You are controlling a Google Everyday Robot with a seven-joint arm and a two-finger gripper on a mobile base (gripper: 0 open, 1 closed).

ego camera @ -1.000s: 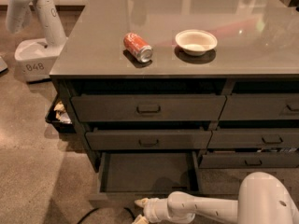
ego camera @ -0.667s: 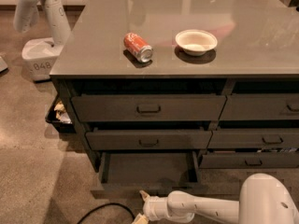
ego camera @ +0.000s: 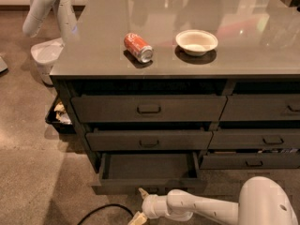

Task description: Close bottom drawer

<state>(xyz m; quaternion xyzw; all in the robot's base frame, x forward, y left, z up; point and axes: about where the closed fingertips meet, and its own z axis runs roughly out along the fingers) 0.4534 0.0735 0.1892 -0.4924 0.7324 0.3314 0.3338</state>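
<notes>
Task state: the bottom drawer [ego camera: 147, 167] is still partly open. Its dark inside shows as a shallow band just above and beyond the pincer [ego camera: 139, 204], and its low front panel stands proud of the drawer fronts higher up the stack. Closing is under way but not finished, roughly half the travel left by my estimate.

Pincer: low on the floor side of the drawer front, just below the panel's middle. Fingers look spread and pinch nothing. The upper fingertip [ego camera: 142, 191] is at or touching the panel; contact cannot be confirmed.

Change from 1.0 s ago: the visible strip of drawer interior is narrower front to back, so the drawer has gone in. The pincer has followed it toward the cabinet. The view itself has not shifted, and a black cable [ego camera: 101, 212], left of and below the pincer, is still in sight.

Remaining: keep pushing until the panel sits flush with the fronts above.

Up on the table [ego camera: 93, 55], far above the pincer, the can [ego camera: 138, 47] and bowl [ego camera: 197, 41] sit as before.
</notes>
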